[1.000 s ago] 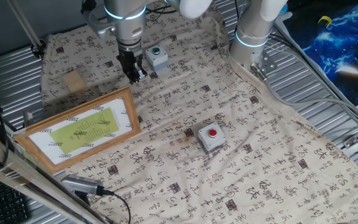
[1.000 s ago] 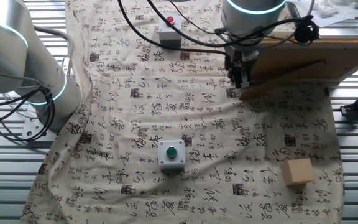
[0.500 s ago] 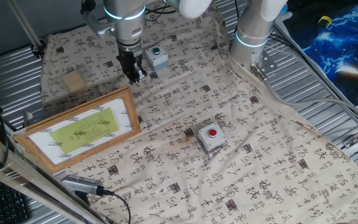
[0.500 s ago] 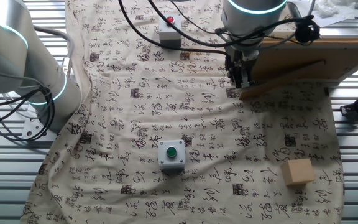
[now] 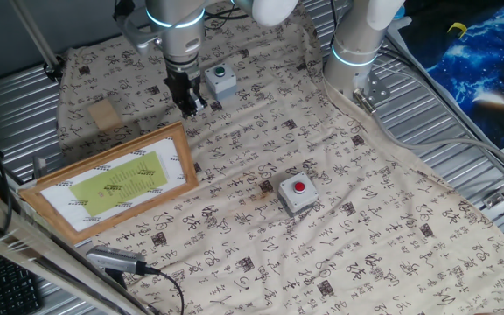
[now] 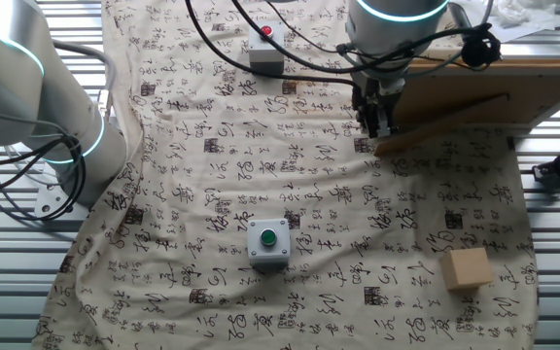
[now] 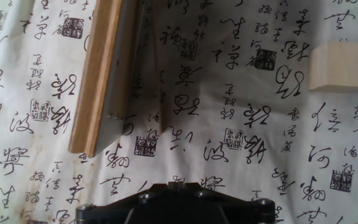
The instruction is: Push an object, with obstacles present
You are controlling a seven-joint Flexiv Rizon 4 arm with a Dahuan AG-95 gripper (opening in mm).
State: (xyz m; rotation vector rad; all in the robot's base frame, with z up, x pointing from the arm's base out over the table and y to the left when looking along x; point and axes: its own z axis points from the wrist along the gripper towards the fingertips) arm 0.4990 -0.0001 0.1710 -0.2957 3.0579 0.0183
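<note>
The light-tan wooden block lies on the patterned cloth at the far left, beyond the picture; it also shows in the other fixed view and at the right edge of the hand view. My gripper hangs well above the cloth between the block and the green-button box, touching neither, with its fingers together and empty. In the other fixed view the gripper is just off the picture's corner. The wood-framed yellow-green picture lies at the left front. The red-button box sits mid-cloth.
The picture's wooden edge runs up the left of the hand view. A second white arm's base stands at the back right. Ribbed metal table surrounds the cloth. A cable and a metal tool lie at the front left.
</note>
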